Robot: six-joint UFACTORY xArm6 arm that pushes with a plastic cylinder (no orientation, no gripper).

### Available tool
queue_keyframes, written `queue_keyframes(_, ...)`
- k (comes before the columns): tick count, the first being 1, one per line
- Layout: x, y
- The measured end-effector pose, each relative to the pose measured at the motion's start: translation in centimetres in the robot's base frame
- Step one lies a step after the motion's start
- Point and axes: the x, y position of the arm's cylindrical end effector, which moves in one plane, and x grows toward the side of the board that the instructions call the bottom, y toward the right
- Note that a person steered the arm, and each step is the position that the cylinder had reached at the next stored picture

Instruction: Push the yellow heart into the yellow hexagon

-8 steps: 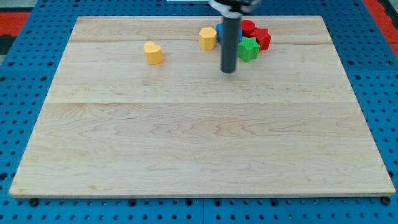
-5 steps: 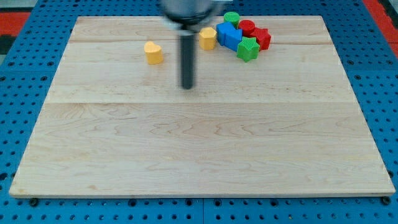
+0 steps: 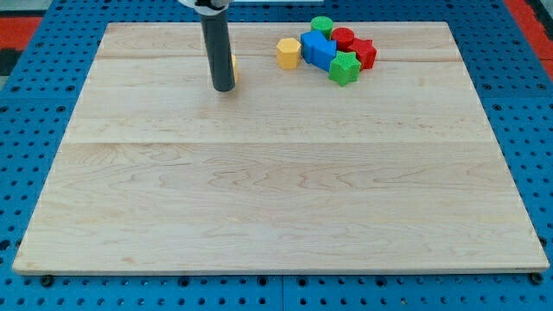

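The yellow hexagon (image 3: 289, 53) lies near the view's top, at the left end of a cluster of blocks. The yellow heart (image 3: 232, 67) is almost wholly hidden behind my rod; only a thin yellow sliver shows at the rod's right edge. My tip (image 3: 223, 87) rests on the wooden board (image 3: 276, 190) just in front of the heart, at its lower side, to the left of the hexagon. Whether the tip touches the heart I cannot tell.
Right of the hexagon sits a tight cluster: a blue block (image 3: 317, 49), a green cylinder (image 3: 322, 25), a green star (image 3: 344, 67), a red cylinder (image 3: 344, 38) and a red star (image 3: 363, 53). Blue pegboard (image 3: 34, 104) surrounds the board.
My rod has swept from beside the cluster leftward across the board and now stands in front of the yellow heart, covering it. The heart has shifted a little to the right; the other blocks have not visibly moved.
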Motion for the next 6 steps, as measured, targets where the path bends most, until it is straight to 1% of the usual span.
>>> queue_keyframes(3, -3.7, -4.0)
queue_keyframes(4, -4.1, -9.5)
queue_keyframes(5, -6.3, -8.3)
queue_keyframes(6, -6.5, -1.4)
